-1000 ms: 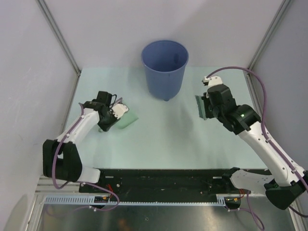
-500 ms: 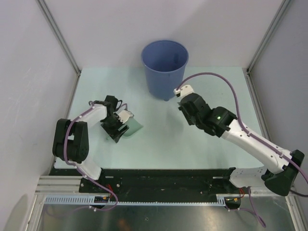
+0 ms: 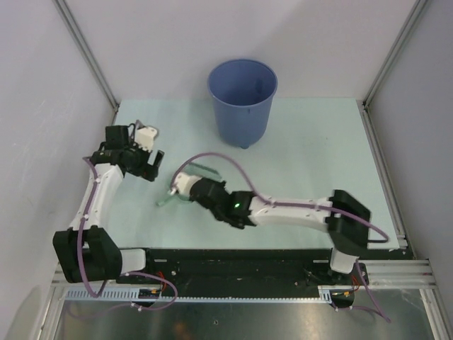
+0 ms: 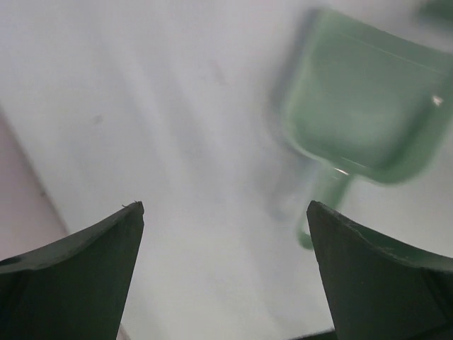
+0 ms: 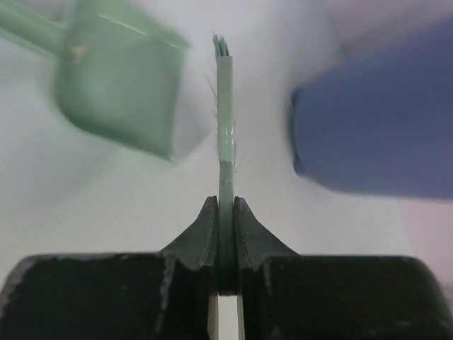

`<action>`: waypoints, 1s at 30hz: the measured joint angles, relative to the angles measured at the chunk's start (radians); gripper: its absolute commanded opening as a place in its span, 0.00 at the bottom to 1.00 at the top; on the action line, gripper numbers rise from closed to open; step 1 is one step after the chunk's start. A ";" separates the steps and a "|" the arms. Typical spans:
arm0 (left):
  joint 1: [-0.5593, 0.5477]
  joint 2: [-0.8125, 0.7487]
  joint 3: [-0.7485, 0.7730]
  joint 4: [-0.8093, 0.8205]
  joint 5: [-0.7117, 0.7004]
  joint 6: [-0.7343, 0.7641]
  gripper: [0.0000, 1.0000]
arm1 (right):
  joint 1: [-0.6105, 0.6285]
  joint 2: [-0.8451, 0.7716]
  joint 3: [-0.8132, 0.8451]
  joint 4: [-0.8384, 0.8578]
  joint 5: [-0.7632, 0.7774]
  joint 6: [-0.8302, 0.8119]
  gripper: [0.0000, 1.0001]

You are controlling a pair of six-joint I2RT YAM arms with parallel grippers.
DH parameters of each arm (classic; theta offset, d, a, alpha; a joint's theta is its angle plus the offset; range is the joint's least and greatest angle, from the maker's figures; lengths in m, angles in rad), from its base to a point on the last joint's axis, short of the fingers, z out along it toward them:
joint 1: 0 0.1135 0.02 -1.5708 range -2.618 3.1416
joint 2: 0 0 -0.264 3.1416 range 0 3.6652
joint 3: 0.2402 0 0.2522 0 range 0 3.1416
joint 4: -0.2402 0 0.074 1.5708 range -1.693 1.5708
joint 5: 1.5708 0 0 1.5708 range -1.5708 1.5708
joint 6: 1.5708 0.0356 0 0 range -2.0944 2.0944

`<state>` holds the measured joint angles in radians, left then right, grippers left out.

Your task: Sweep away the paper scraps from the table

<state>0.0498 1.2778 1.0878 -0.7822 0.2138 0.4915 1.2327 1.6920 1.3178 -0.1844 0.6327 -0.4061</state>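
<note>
The paper scraps cannot be made out in any view, so their place relative to the fingers cannot be told. The table [image 3: 311,163] is seen as a pale mint-green surface. From above, a mint-green dustpan [image 3: 167,200] is found lying on it at about 8 o'clock of its middle, largely covered by the right arm. A blue bucket [image 3: 242,99] is stood upright at 12 o'clock, near the far edge. The right gripper [image 5: 225,202] is reached across to the dustpan, and its fingers are clenched on a thin green brush [image 5: 225,106], which is seen edge-on and is pointed towards 12 o'clock in the right wrist view. In that view the dustpan is shown at 10 o'clock of the brush and the bucket at 2 o'clock, neither touched by it. The left gripper [image 4: 223,207] is held at about 10 o'clock of the dustpan in the top view, near the table's left edge. Its fingers are spread wide and released, with only bare table and the end of the dustpan's handle seen between them. In the left wrist view the blurred dustpan is placed at 1 o'clock of them, apart from both tips.
</note>
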 measured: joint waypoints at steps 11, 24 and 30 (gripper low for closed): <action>0.121 0.070 -0.061 0.136 -0.116 -0.075 1.00 | 0.121 0.408 0.217 0.096 0.024 -0.157 1.00; 0.121 0.071 -0.061 0.169 -0.070 -0.077 1.00 | 0.131 0.153 0.248 -0.173 -0.442 -0.038 1.00; 0.121 0.072 -0.062 0.185 0.016 -0.086 1.00 | -0.024 -0.009 0.192 -0.332 -0.833 -0.009 1.00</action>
<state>0.1707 1.3499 1.0260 -0.5972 0.2295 0.4053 1.2087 1.6833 1.5093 -0.5159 -0.2005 -0.4152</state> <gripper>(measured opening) 0.996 0.995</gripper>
